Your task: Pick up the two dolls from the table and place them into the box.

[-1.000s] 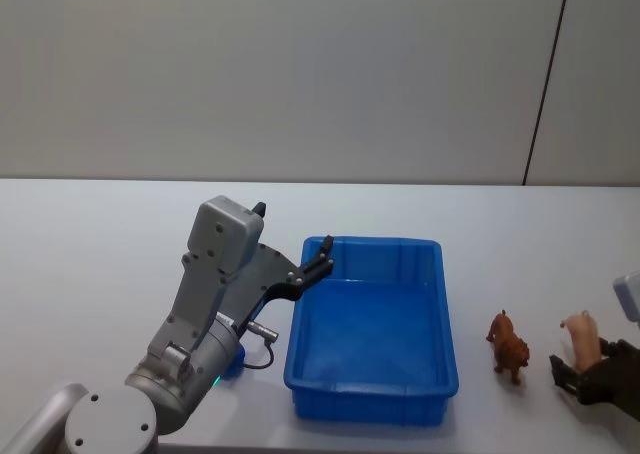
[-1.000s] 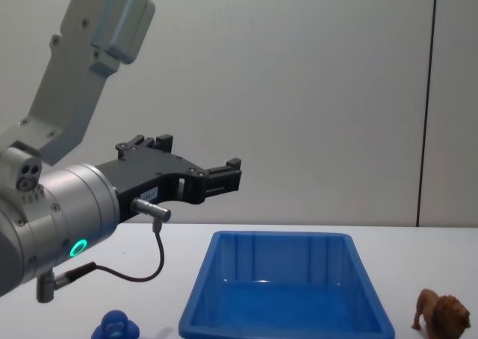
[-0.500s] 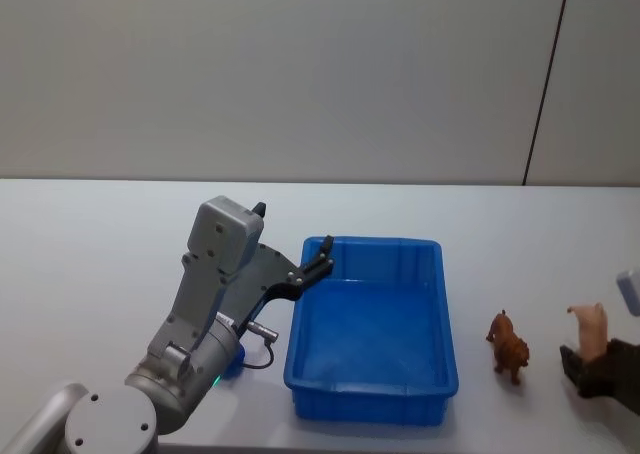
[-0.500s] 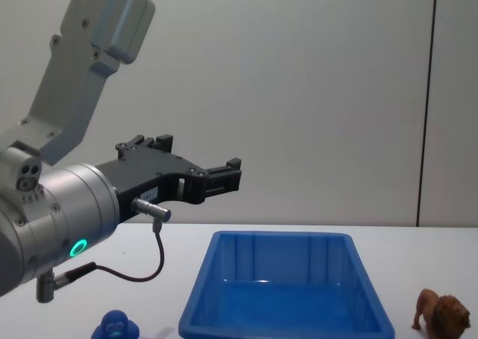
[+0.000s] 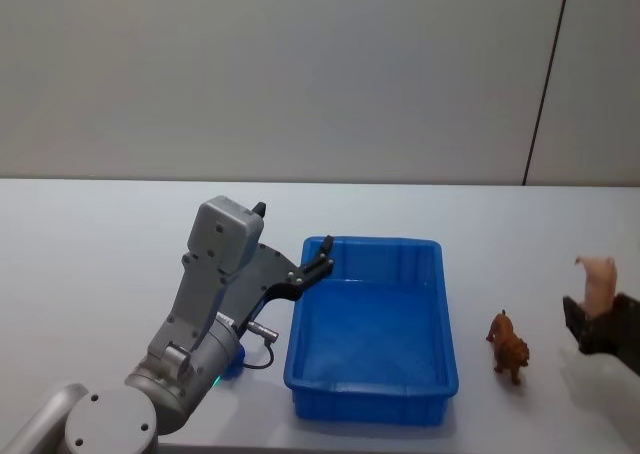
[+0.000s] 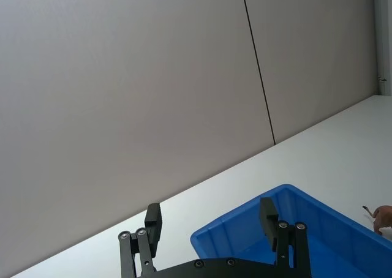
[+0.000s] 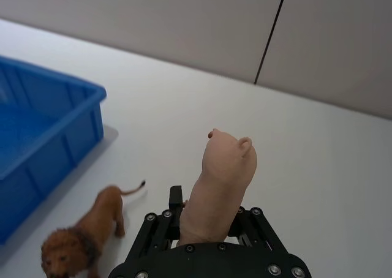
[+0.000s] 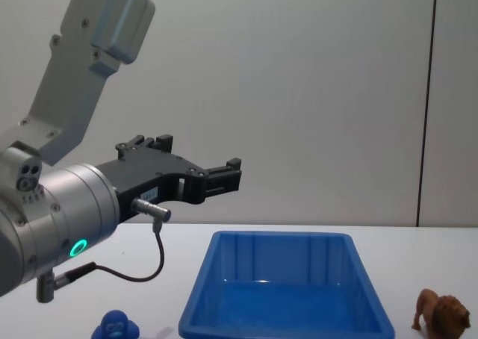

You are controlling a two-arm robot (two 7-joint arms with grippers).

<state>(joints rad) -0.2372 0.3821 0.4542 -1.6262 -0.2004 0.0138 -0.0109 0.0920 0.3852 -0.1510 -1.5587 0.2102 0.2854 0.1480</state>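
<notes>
The pale pink pig doll (image 5: 600, 279) is held off the table (image 5: 100, 234) at the far right, with my right gripper (image 5: 590, 319) shut on it. In the right wrist view the pig (image 7: 222, 174) stands up between the fingers of the right gripper (image 7: 208, 220). The brown lion doll (image 5: 508, 346) stands on the table right of the box, below the pig (image 7: 86, 232) (image 8: 444, 316). The blue box (image 5: 370, 242) sits in the middle and holds nothing. My left gripper (image 5: 322, 254) hangs open over the box's left rim (image 6: 233, 232), its fingers (image 6: 267, 214) wide apart.
A small blue toy (image 8: 118, 326) sits on the table left of the box (image 8: 280, 236), partly behind the left arm. A grey wall with a dark vertical seam stands behind the table. Bare tabletop lies around the lion and behind the box.
My right gripper has lifted the pig up off the table, away from beside the lion. The left arm, box and lion have not moved.
</notes>
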